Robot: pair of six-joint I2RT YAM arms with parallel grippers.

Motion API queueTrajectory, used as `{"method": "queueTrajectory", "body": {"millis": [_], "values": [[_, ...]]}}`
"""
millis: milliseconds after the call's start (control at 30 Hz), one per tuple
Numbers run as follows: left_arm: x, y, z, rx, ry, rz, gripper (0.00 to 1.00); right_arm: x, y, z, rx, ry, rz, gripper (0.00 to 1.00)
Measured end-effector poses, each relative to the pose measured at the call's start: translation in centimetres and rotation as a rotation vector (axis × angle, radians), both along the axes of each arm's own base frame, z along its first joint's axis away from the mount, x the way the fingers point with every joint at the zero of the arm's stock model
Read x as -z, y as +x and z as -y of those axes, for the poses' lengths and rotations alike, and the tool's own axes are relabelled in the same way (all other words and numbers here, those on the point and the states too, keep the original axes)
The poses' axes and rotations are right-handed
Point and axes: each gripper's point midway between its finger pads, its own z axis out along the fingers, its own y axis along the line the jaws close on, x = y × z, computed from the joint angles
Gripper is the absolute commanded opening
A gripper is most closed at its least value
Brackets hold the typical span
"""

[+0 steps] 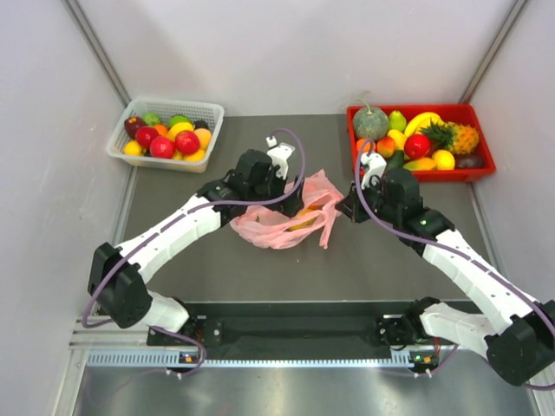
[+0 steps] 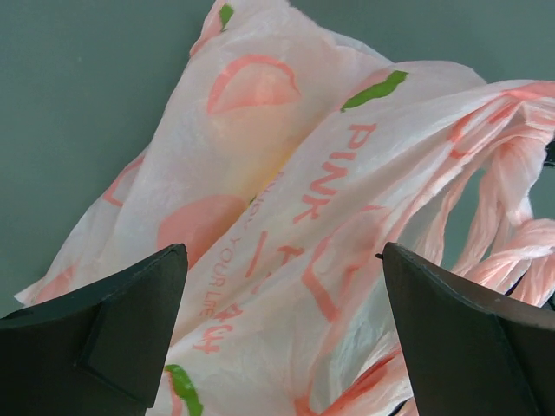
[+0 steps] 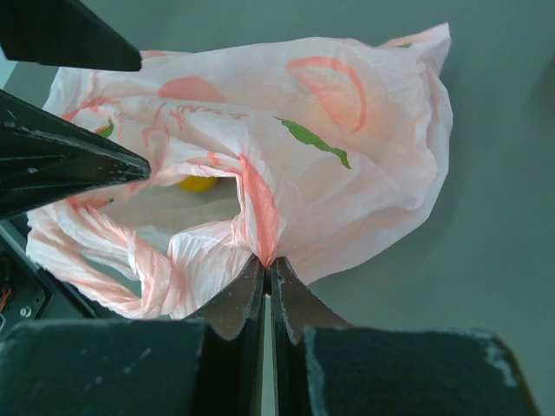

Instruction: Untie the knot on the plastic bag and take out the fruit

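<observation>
Right wrist view: the bag's (image 3: 364,165) rim is pinched by the right end effector (image 3: 267,263), a yellow fruit (image 3: 198,183) is seen just beyond its tips, and the left end effector (image 2: 282,260) is spread above film judged light, limp and slippery, best gripped at the bunched rim.

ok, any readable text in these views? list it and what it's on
"PINK": printed on the bag, left wrist view.
"YOUR LI": smaller line below it, same bag; rest lost in creases.
More letters lower down: too crumpled to read.
Top and right wrist views: nothing readable.
</observation>
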Motion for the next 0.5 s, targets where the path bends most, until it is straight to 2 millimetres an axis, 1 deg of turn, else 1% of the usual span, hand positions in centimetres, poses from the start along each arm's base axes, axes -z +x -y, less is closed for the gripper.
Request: {"method": "queueTrajectory", "body": {"millis": [133, 267, 367, 467, 500], "values": [[-0.8, -0.6, 1.4, 0.066, 0.009, 0.052, 0.99, -0.8, -0.1, -0.4, -0.038, 0.003, 0.021, 0.0], [-1.4, -1.3, 2.6, 0.131, 0.0, 0.09, 0.99, -0.6, -0.2, -0.6, -0.057, -0.006, 0.019, 0.0], [-1.8, -1.1, 3.0, 0.15, 0.003, 0.127, 0.99, -0.4, -0.4, -0.6, -0.073, -0.012, 0.012, 0.0], [-1.3, -0.5, 2.8, 0.14, 0.038, 0.151, 0.98, -0.6, -0.6, -0.7, -0.086, -0.013, 0.011, 0.0], [-0.8, -0.2, 2.8, 0.136, 0.055, 0.154, 0.94, -0.6, -0.6, -0.8, -0.09, -0.014, 0.011, 0.0]]}}
